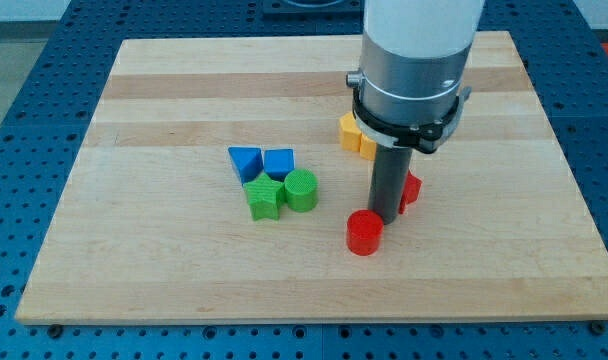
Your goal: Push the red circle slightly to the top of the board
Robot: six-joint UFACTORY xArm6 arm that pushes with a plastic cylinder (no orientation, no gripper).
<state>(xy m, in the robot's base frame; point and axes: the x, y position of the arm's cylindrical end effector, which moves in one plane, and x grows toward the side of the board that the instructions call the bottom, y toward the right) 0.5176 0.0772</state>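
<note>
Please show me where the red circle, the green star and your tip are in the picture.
red circle (364,232): camera view, on its round top face.
green star (264,198): camera view, middle of its top face.
my tip (385,214): camera view, the rod's very end, just above-right of the red circle.

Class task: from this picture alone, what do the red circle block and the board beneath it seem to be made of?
The red circle looks like matte plastic, perhaps 3D-printed: uniform colour, faint ridged sides. The board looks like light, smooth wood: grain lines and joined strips in differing tones. My tip stands just behind the circle, toward the view's top right.
</note>
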